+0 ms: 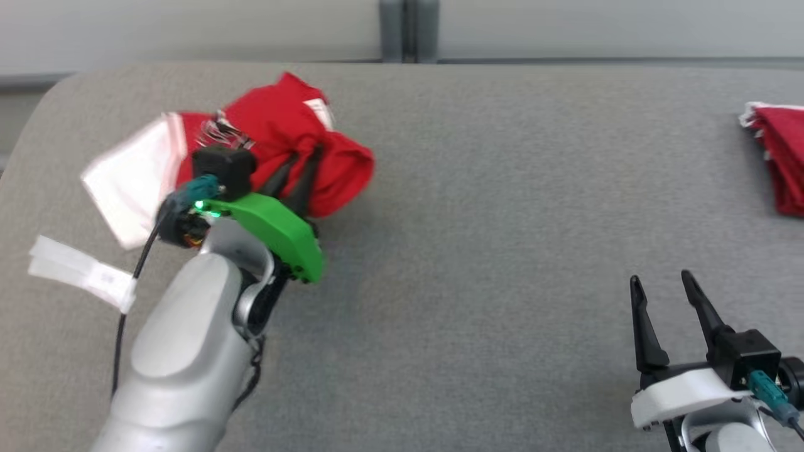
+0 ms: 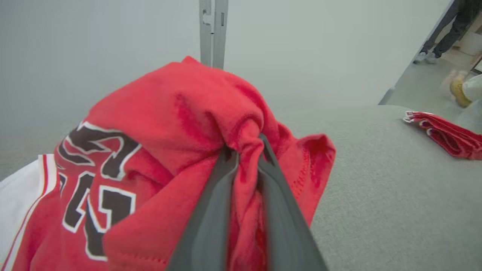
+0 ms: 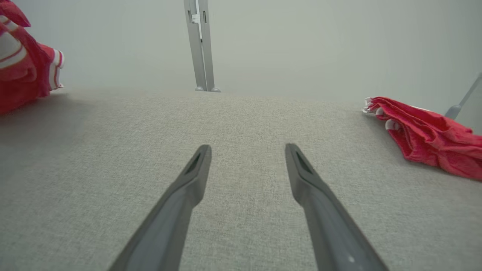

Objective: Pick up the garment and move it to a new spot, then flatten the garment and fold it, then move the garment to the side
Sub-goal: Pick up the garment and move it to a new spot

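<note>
Garment (image 1: 282,125) — where?

Me: Far left part of the grey surface (image 1: 477,220), bunched up. Red, dark white-edged lettering (image 2: 113,205), white panel (image 1: 132,182) spread toward the left edge. It's blurred in the head view, so I can't tell if any of it is off the surface.

Checker: Left jaws?

Me: Nearly pressed together, pinching a gathered fold of the red cloth. Fabric is squeezed between my fingers (image 2: 211,210), tips buried in the bunch.

Checker: Right jaws?

Me: Spread and empty, over bare surface at the near right, well apart from the garment.

Checker: Anything else?

Me: Second red garment (image 1: 782,163) lying at the far right edge. White tag (image 1: 81,270) on the cable just beside my left forearm (image 1: 182,339). A person's feet (image 2: 423,57) on the floor beyond the surface.
</note>
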Robot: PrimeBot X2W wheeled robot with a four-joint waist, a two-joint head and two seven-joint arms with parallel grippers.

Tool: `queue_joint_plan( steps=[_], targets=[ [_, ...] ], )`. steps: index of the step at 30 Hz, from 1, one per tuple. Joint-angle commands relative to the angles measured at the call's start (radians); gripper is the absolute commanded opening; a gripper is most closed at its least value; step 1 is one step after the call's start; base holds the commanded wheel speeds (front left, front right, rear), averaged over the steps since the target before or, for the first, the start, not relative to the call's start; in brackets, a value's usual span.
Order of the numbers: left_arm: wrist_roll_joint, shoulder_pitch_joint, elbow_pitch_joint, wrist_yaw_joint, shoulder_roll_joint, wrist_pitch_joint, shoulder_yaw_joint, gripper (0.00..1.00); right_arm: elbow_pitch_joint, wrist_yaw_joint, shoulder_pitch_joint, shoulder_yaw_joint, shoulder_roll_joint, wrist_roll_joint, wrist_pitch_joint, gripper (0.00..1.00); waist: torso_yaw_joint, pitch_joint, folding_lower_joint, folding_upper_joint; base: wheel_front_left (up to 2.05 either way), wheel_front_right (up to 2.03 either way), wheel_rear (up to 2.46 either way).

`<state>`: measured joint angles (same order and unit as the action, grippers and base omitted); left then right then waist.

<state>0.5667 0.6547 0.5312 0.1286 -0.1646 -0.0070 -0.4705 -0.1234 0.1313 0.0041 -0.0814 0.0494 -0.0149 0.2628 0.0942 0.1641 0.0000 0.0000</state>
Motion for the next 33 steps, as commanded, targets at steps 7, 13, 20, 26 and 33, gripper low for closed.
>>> queue_joint_plan(
  steps=[7, 13, 20, 26, 33],
  targets=[
    [0.098, -0.071, -0.326, -0.004, 0.065, 0.127, -0.067, 0.0, -0.01, -0.001, 0.058, -0.021, 0.002, -0.029, 0.003, 1.0, -0.213, -0.127, 0.0, 0.0, 0.0, 0.0, 0.0],
    [0.199, -0.115, -0.588, -0.051, 0.103, 0.201, -0.13, 0.0, -0.006, -0.001, 0.069, -0.026, 0.002, -0.044, 0.003, 1.0, -0.265, -0.112, 0.0, 0.0, 0.0, 0.0, 0.0],
    [0.248, -0.16, -0.74, -0.172, 0.096, 0.238, -0.159, 0.0, 0.006, -0.001, 0.047, -0.04, 0.002, -0.046, 0.003, 1.0, -0.268, -0.072, 0.0, 0.0, 0.0, 0.0, 0.0],
    [0.245, -0.235, -0.647, -0.254, 0.016, 0.243, -0.083, 0.0, 0.01, -0.001, 0.029, -0.048, 0.002, -0.045, 0.003, 1.0, -0.245, -0.022, 0.0, 0.0, 0.0, 0.0, 0.0],
    [0.215, -0.278, -0.303, -0.261, -0.04, 0.122, -0.007, 0.0, 0.014, -0.001, 0.005, -0.047, 0.002, -0.035, 0.003, 1.0, -0.213, 0.04, 0.0, 0.0, 0.0, 0.0, 0.0]
  ],
)
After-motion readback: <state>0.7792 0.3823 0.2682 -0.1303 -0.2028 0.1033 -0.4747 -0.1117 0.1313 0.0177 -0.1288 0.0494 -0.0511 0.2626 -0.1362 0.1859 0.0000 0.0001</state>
